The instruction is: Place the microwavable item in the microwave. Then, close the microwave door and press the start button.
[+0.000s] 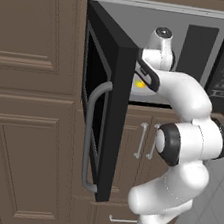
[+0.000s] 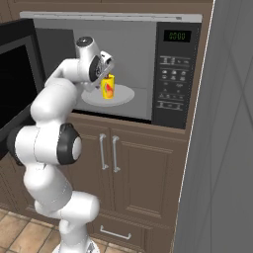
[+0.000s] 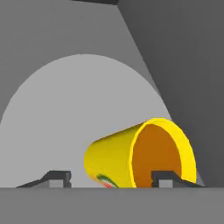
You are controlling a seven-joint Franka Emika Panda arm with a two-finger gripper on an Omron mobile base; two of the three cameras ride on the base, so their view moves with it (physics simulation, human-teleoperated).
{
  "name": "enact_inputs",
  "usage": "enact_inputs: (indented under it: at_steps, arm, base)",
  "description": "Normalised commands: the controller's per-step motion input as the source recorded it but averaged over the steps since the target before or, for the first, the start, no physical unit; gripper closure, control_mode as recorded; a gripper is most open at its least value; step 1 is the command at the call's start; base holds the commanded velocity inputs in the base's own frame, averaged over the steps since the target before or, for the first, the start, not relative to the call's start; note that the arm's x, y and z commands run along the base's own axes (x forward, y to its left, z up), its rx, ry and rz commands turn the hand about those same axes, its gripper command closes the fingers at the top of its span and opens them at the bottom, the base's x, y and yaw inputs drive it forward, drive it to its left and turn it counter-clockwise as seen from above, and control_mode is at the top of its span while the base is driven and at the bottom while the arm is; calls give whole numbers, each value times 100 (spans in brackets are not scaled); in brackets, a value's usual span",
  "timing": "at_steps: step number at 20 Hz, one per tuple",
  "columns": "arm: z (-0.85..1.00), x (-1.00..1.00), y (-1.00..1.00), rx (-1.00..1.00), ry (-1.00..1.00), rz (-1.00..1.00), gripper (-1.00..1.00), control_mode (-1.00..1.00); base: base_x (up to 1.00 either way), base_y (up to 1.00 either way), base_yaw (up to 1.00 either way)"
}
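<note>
The white robot arm reaches up and into the big black microwave, which sits in a wall of brown cabinets. The microwave door is swung wide open, sticking out toward the room, and its long curved grey handle runs down the front of it. Inside, the walls are grey and a round white plate lies on the floor of the oven. The little yellow cup with the red-orange mark stands on that plate, near its middle, under the robot's hand. The claw is right above the cup, at its rim. From the hand's own camera I look along the cup and into its orange inside, with the white plate behind it. The two small dark fingertips stand apart, the right one in front of the cup's mouth and the left one off to the left of the cup, so the claw looks open but not around the cup; I cannot tell if the tips are touching it. On the right side of the microwave there is a dark panel of buttons with a small green display on top. Below the microwave are two brown cupboard doors with grey handles, and the floor has orange-brown tiles.
</note>
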Motion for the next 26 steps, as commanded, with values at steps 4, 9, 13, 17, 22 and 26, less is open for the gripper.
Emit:
enact_inputs:
  at_steps: [4, 9, 13, 17, 22, 26]
  arm:
    - [38, -45, 0, 0, -35, 3, -100, -100]
    - [9, -69, 0, 0, -29, 1, -100, -100]
    - [-11, -100, 11, -4, -15, 0, -100, -100]
    - [-5, -100, 14, -5, -25, 0, -100, -100]
    - [80, -100, 0, 0, -7, 0, -100, -100]
    - [67, -100, 0, -1, 0, 1, -100, -100]
  base:
    - [0, 0, 0]
    - [0, 0, 0]
    - [0, 0, 0]
    - [0, 0, 0]
    - [0, 0, 0]
    - [0, 0, 0]
